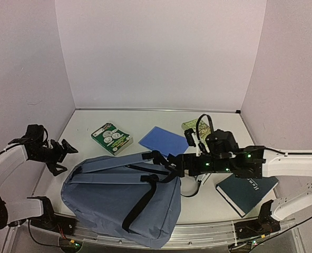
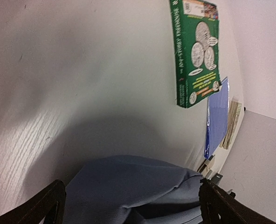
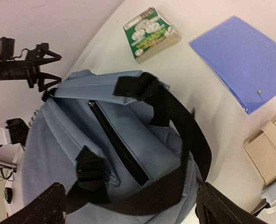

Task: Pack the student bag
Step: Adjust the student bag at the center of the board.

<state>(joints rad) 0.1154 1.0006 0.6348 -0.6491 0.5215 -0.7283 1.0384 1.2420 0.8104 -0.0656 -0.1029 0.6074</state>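
The student bag (image 1: 119, 197) is seen lying flat at the near edge of the table (image 2: 58, 93), left of the middle, its lower corner reaching over that edge. It is made of soft, finely woven slate-blue fabric, loosely rumpled, with a dark zip slit across the upper face. It is crossed by flat black webbing straps (image 3: 189, 135). The right gripper (image 1: 165, 163) is held just over the bag's top end, its two black fingers spread wide with a strap running between them. Nothing is clamped, and contact with the fabric cannot be told. The left gripper (image 1: 64, 157) is held above the left edge of the table, jaws fully apart and empty. Behind the bag, a thick green paperback (image 1: 111, 138) with a glossy cover and a thin, smooth blue notebook (image 1: 164, 141) are laid flat. A beige snap-tab wallet (image 3: 268, 151) is placed beside the notebook. A dark hardcover book (image 1: 246, 192) is set toward the near right corner
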